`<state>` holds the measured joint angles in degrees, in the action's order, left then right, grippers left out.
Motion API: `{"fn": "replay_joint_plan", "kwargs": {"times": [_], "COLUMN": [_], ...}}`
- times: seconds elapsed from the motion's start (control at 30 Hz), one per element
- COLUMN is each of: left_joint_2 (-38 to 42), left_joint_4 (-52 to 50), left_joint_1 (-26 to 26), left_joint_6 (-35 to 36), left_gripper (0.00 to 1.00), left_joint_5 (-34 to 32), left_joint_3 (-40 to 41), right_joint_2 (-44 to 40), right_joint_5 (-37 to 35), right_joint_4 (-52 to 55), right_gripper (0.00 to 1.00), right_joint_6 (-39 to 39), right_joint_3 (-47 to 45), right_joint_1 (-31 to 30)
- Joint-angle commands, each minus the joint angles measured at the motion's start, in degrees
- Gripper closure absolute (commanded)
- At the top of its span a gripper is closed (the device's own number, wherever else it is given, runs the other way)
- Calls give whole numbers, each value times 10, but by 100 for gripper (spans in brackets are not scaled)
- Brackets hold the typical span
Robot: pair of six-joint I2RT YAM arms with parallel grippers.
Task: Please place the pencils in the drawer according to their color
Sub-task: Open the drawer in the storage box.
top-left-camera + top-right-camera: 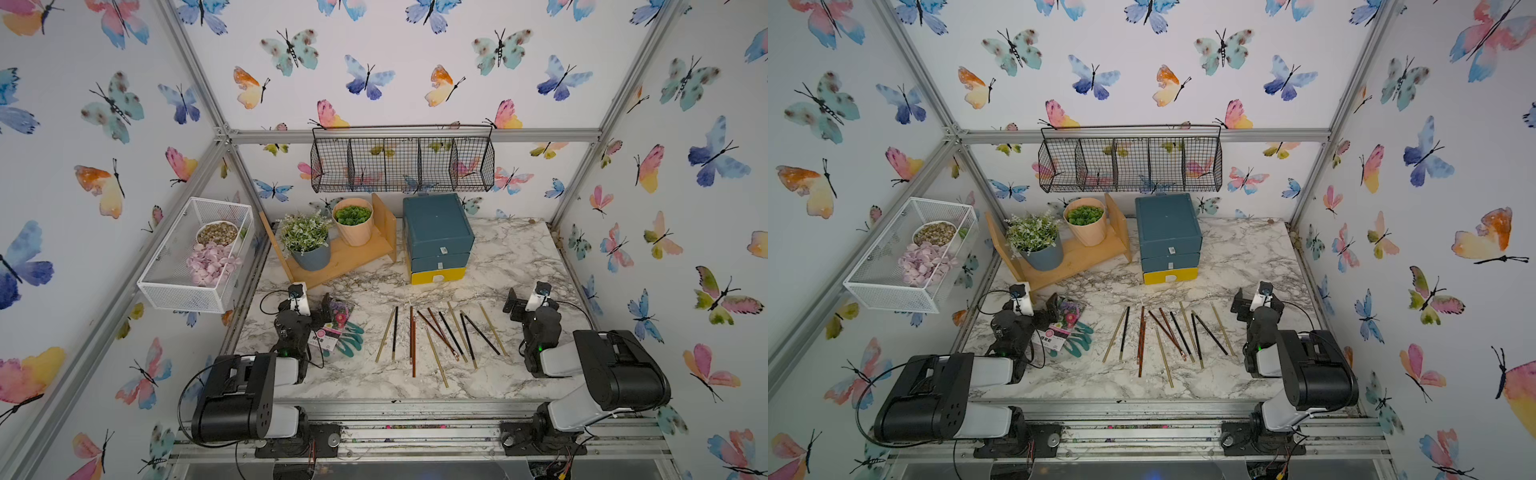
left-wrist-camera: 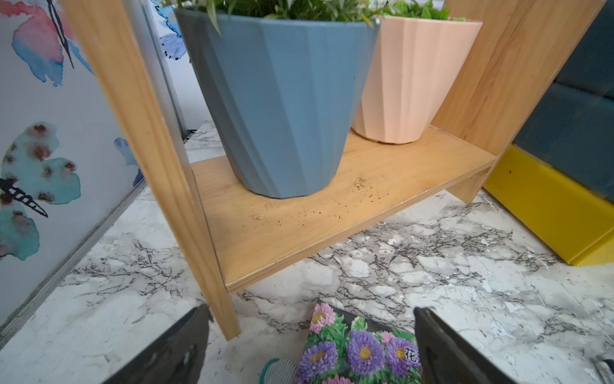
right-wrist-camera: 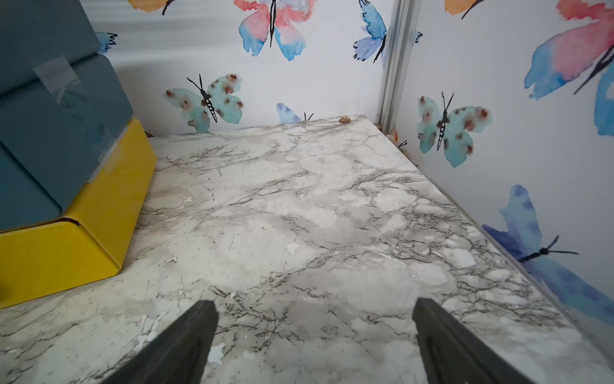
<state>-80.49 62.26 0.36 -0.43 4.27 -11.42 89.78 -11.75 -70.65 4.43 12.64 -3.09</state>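
Several pencils, black, reddish-brown and gold-tan, lie fanned out on the marble table between the two arms. The teal drawer chest stands at the back with all three drawers shut, the lowest one yellow. My left gripper is open, low over the corner of a flower seed packet, left of the pencils. My right gripper is open over bare marble, right of the pencils. Neither holds anything.
A wooden shelf at the back left carries a blue pot and a peach pot. Teal gloves lie under the seed packet. A white mesh basket hangs on the left wall and a black wire basket on the back wall.
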Motion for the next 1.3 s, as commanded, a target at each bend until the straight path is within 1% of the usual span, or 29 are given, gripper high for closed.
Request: {"fn": "replay_joint_plan", "kwargs": {"times": [0.0, 1.17, 1.27], "left_joint_2": [0, 1, 19], "left_joint_4": [-6, -4, -35], "left_joint_1": [-3, -2, -2], "left_joint_6": [3, 3, 5], "left_gripper": [2, 2, 1], "left_joint_5": [-4, -3, 2], "left_joint_3": [-5, -3, -14], "right_joint_2": [0, -4, -11], "right_joint_5": [10, 7, -4], "right_joint_4": [6, -1, 1], "right_gripper": [1, 2, 2], "right_joint_6": [-5, -4, 0], "right_joint_3": [6, 1, -1], "right_joint_1": [-3, -3, -3]}}
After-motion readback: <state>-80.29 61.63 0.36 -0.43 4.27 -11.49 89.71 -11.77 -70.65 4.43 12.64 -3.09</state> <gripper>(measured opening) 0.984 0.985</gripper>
